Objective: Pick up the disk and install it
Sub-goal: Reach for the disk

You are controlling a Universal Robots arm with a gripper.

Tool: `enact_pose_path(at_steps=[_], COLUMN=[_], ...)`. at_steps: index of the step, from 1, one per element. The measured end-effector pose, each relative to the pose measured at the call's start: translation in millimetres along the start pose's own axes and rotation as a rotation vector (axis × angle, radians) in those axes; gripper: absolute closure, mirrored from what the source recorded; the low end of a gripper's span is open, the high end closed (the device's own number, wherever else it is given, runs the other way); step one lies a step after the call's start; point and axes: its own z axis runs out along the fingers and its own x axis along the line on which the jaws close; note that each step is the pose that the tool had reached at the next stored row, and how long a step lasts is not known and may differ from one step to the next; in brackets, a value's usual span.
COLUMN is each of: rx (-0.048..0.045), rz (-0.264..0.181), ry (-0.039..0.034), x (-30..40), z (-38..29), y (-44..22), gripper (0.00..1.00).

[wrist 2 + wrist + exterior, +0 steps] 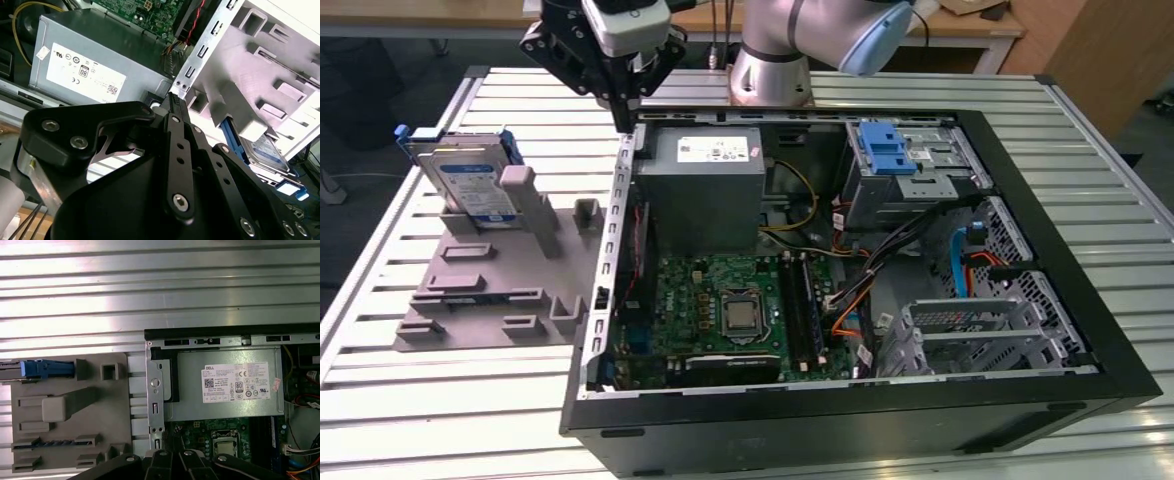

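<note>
Currently one disk (pixel 462 178) stands upright in one grey rack (pixel 470 298), the jaws pinched together and empty.

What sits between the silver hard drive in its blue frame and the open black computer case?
In the exterior view, two posts on the grey plastic holder plate: a tall post by the drive, a short post nearer the case.

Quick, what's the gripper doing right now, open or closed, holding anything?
Gripper: closed, holding nothing; the disk stands in its grey holder.
</note>
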Motion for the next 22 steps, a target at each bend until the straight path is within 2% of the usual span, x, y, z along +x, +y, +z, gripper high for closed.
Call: enact_pose_path(at_steps=[7, 8, 22], rx=[0.0000, 0.0000, 0.0000], rz=[0.000, 0.000, 0.000], ry=[0.0000, 0.0001, 0.0001], x=[3.5, 11.1, 16.1], z=[0.1, 0.3, 0.6], y=[-0.1, -0.6, -0.9], gripper=[0.89, 0.89, 0.89])
